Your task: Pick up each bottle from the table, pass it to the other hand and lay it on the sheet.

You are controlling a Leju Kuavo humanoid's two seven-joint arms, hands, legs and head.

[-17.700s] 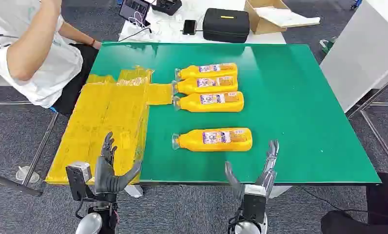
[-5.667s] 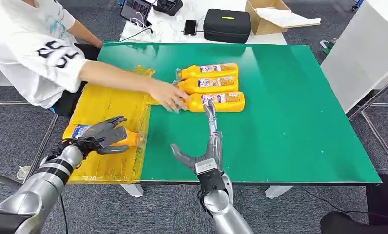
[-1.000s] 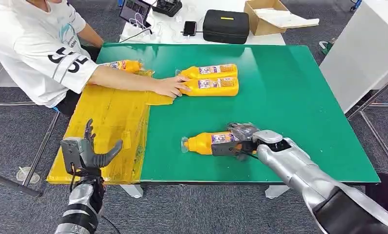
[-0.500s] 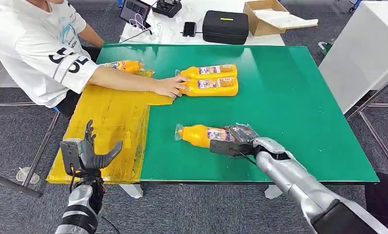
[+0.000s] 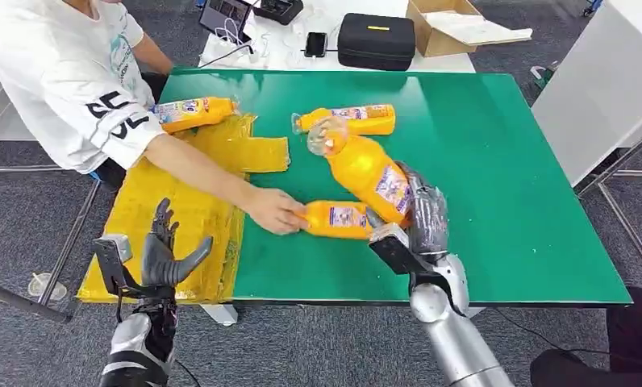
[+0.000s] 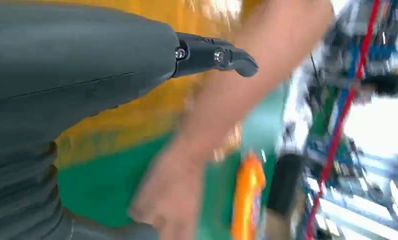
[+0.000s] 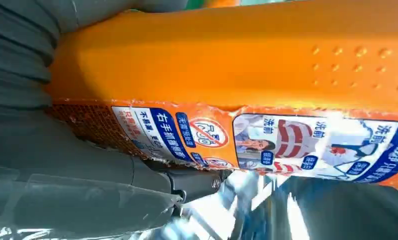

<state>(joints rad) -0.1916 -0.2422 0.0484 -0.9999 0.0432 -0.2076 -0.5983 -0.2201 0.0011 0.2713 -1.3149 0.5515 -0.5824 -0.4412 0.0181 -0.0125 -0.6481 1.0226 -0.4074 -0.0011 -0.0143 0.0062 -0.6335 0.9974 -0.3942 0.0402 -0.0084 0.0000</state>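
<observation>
My right hand (image 5: 425,219) grips an orange bottle (image 5: 366,172) by its base and holds it lifted above the green table (image 5: 495,185), cap tilted up and away; its label (image 7: 267,145) sits close to the right wrist camera. A second bottle (image 5: 342,218) lies on the table under it, and a person's hand (image 5: 274,211) holds its cap end. A third bottle (image 5: 352,118) lies at the back of the table. Another bottle (image 5: 190,112) rests at the far end of the yellow sheet (image 5: 181,210). My left hand (image 5: 166,256) hovers open at the sheet's near edge.
A person in a white shirt (image 5: 68,72) sits at the left, arm (image 5: 190,168) reaching across the sheet. The same arm (image 6: 222,115) is blurred in the left wrist view. Behind the table are a black case (image 5: 375,40), a cardboard box (image 5: 451,26) and a phone (image 5: 316,43).
My right hand has lifted its bottle off the table and tipped it upward. The person has slid another bottle from the back row to the near middle. The left hand moved slightly.
</observation>
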